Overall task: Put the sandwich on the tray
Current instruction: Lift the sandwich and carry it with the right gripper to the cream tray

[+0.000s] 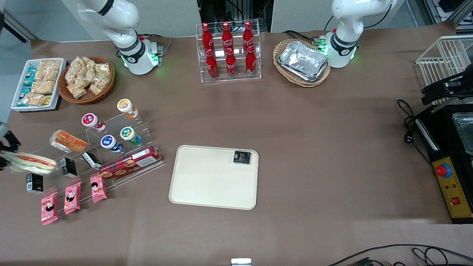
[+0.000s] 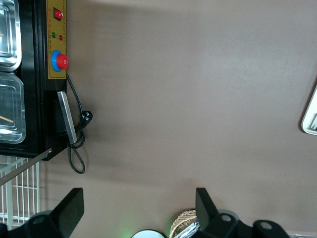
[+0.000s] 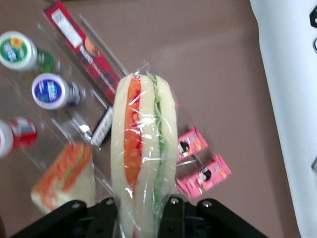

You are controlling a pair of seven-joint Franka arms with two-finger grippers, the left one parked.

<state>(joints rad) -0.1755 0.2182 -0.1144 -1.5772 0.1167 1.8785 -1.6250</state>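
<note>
My right gripper (image 1: 4,153) is at the working arm's end of the table, at the edge of the front view, shut on the sandwich (image 1: 32,163). The sandwich is a clear-wrapped wedge of white bread with red and green filling stripes, held above the clear display steps. In the right wrist view the sandwich (image 3: 143,148) sticks out from between my gripper's (image 3: 140,218) fingers. The cream-beige tray (image 1: 207,181) lies flat mid-table, well off toward the parked arm's end from the sandwich, with a small black packet (image 1: 242,157) on its corner. The tray's edge (image 3: 290,99) shows in the left wrist view.
A smaller orange-brown wrapped sandwich (image 1: 67,140) sits on the clear steps with yoghurt cups (image 1: 111,143), a red biscuit box (image 1: 130,163), black cartons (image 1: 68,167) and pink snack packs (image 1: 72,197). A cola rack (image 1: 229,50) and foil trays in a basket (image 1: 302,61) stand farther from the camera.
</note>
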